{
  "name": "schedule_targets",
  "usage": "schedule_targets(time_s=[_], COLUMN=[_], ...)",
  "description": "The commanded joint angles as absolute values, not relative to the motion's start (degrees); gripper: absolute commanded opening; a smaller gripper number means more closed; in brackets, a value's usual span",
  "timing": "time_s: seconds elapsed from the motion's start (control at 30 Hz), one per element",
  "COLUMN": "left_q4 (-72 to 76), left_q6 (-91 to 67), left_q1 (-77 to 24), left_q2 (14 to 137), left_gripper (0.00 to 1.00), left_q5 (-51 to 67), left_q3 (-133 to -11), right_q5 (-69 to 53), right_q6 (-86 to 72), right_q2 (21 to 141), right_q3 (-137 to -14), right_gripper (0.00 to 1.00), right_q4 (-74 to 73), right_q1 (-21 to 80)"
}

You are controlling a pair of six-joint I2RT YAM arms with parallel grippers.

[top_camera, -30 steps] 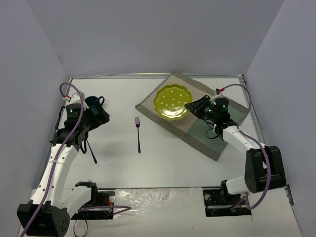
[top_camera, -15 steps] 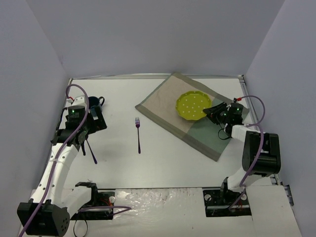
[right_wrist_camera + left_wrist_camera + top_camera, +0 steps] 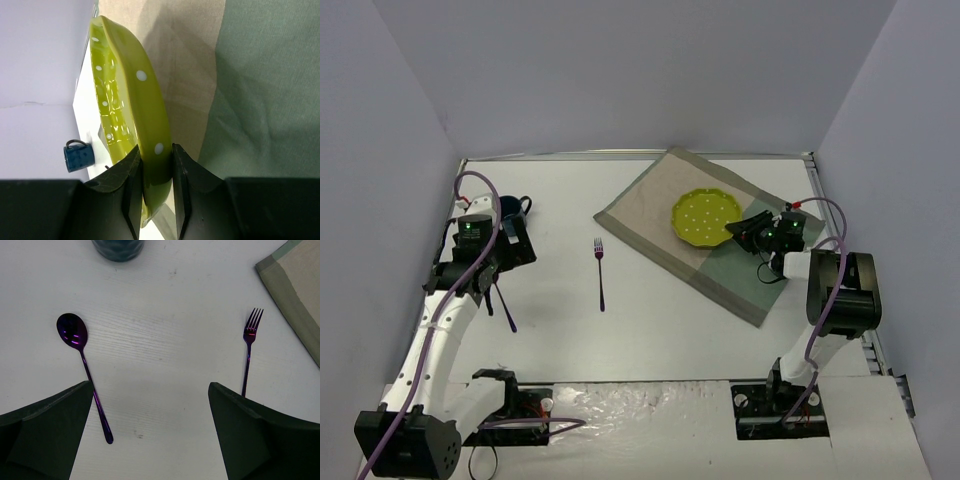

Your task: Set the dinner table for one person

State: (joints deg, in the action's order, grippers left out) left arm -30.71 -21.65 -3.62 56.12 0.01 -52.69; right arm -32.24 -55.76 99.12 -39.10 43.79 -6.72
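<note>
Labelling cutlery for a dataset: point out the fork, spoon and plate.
fork (image 3: 251, 331): left wrist view, base of the tines.
spoon (image 3: 72, 332): left wrist view, bowl.
plate (image 3: 705, 215): top view, centre of its face.

Lime-green plate (image 3: 706, 216) with white dots. Beige placemat (image 3: 640, 205) with a green end panel and green edging. Glossy purple fork (image 3: 601, 272) and spoon (image 3: 82, 365). Dark blue speckled mug (image 3: 79, 156). White bench (image 3: 650, 320), faint grain. Near-black fingers (image 3: 117, 200).

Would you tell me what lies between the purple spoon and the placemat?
A purple fork lies there on the dinner table, apart from both the spoon and the placemat; the left wrist view shows it best.
</note>
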Motion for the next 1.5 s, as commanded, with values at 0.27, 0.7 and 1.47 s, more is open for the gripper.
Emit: schedule_targets(time_s=[0.27, 0.7, 1.47], left_q4=[-28.83, -28.73, -29.37], left_q6=[-21.18, -21.44, -21.90], left_q1=[-3.16, -3.16, -3.08], left_q2=[55.37, 55.46, 55.56], left_gripper=[0.97, 0.97, 0.97], left_q5=[0.00, 1.49, 0.60], left_q3=[-53.01, -52.82, -52.84], right_q5=[-37.27, -35.90, -22.25], right_q6=[-60.79, -59.21, -42.03], right_q2=[101.73, 105.89, 97.79], right_q3=[-44.03, -42.74, -48.44], right_gripper=[0.00, 0.00, 0.71], right_q4=[60.69, 61.96, 32.75], right_q1=[-6.50, -6.58, -6.38])
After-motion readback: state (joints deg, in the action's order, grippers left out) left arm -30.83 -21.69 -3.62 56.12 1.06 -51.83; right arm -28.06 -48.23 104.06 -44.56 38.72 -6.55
